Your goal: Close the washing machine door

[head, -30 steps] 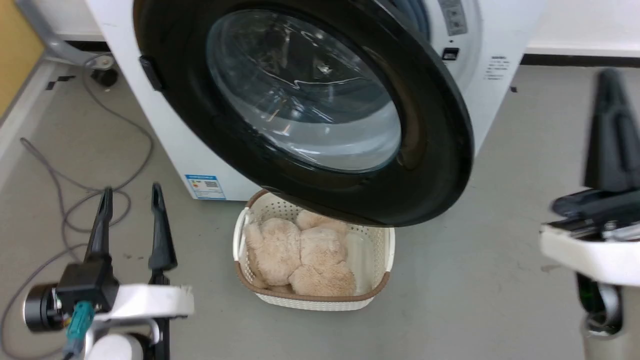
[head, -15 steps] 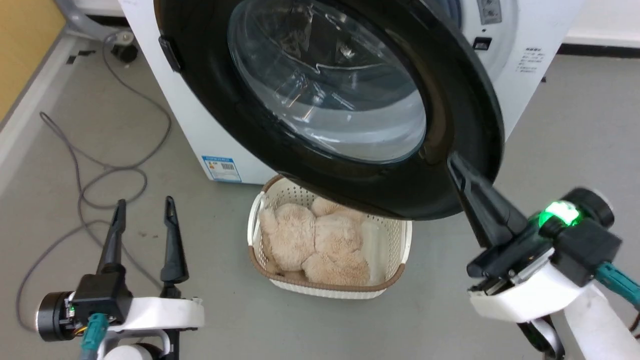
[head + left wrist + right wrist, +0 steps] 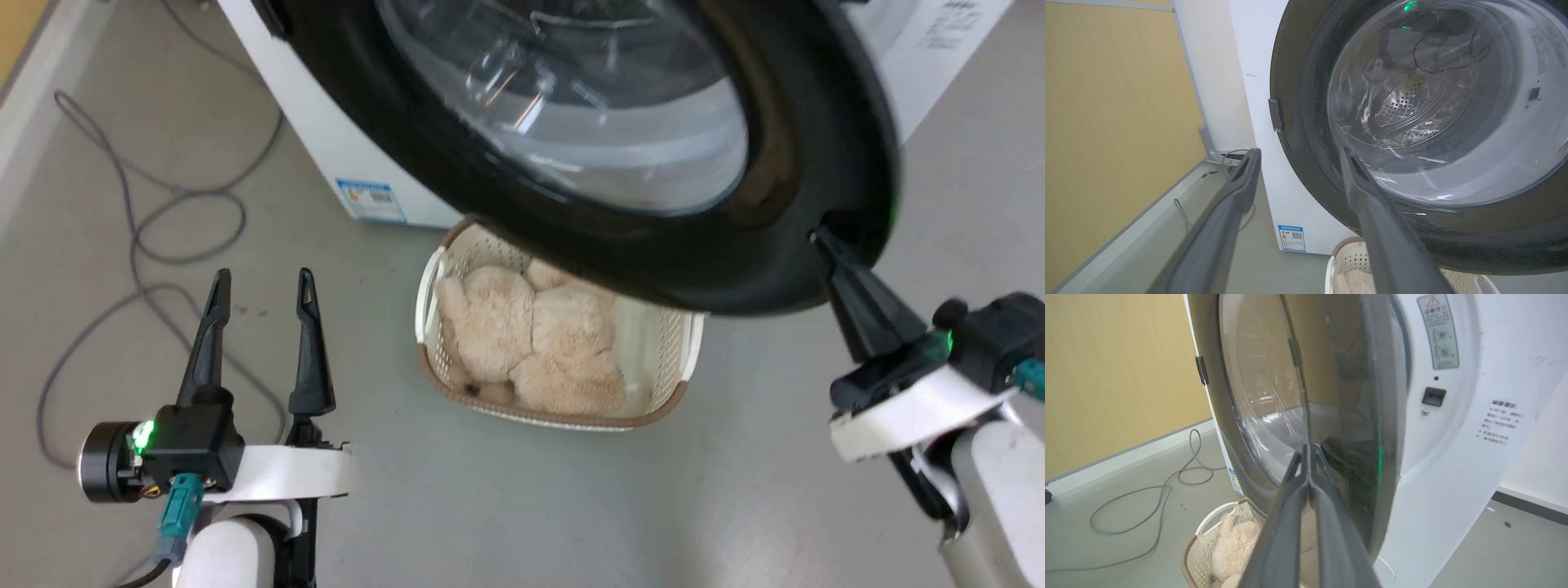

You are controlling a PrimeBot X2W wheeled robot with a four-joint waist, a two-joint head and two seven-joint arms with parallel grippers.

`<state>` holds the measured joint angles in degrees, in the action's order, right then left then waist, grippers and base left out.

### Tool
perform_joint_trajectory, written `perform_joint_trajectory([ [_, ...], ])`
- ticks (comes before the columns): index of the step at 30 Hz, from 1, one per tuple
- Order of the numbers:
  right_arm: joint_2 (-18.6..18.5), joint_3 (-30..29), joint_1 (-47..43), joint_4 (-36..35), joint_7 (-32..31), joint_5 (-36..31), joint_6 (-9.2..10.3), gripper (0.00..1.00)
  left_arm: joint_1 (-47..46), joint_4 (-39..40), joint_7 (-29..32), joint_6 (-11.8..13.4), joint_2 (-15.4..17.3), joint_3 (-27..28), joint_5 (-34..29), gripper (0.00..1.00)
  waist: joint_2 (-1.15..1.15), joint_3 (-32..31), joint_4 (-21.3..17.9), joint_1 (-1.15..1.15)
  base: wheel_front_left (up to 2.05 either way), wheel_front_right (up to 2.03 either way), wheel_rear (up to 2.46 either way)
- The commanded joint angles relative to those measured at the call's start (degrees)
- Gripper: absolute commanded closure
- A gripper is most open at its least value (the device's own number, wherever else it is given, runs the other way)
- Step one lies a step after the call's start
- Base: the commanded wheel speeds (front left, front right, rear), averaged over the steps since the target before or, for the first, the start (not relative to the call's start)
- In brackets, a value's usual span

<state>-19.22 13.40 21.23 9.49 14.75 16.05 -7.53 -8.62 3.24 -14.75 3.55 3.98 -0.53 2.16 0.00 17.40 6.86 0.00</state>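
Two fingers [image 3: 861, 306] clenched empty, the right gripper [image 3: 819, 241] meets the glossy rim of the door [image 3: 571, 106], where it could skid off short of latching; the left gripper [image 3: 261, 282] hangs spread.

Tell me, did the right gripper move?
Yes. Judged against the basket, the right gripper has swung in leftward from far out at the side. Its shut tips are now at the black rim of the door.
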Motion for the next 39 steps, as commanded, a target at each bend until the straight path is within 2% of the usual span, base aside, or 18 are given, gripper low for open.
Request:
perform_joint_trajectory([
  [1, -0.4, -1.0, 2.1, 1.5, 0.3, -0.1, 0.04, 1.0, -1.1, 0.0, -0.2, 0.2, -0.3, -0.1, -0.2, 0.0, 0.0, 1.7, 0.9, 0.0, 0.0, 0.0, 0.0],
  [10, -0.1, -8.2, 9.6, 8.1, 0.3, -0.5, 0.04, 1.0, -2.8, -0.2, -0.2, 1.0, -0.8, -0.8, 0.1, 0.0, 0.0, 5.8, 2.5, 0.0, 0.0, 0.0, 0.0],
  [22, -0.2, -11.5, 22.1, 15.5, 0.3, -4.3, 0.04, 1.0, -5.6, -0.1, -0.2, 1.8, -1.0, -2.0, 0.8, 0.0, 0.0, 10.3, 3.5, 0.0, 0.0, 0.0, 0.0],
  [31, -0.9, -16.1, 28.2, 21.3, 0.3, -7.3, 0.04, 1.0, -5.8, -0.6, -0.2, 2.9, -1.1, -2.8, 2.1, 0.0, 0.0, 10.7, 4.2, 0.0, 0.0, 0.0, 0.0],
  [39, -0.3, -17.1, 28.1, 21.9, 0.3, -8.5, 0.04, 1.0, -5.1, -1.2, -0.2, 3.6, -1.1, -2.6, 2.1, 0.0, 0.0, 9.2, 3.8, 0.0, 0.0, 0.0, 0.0],
])
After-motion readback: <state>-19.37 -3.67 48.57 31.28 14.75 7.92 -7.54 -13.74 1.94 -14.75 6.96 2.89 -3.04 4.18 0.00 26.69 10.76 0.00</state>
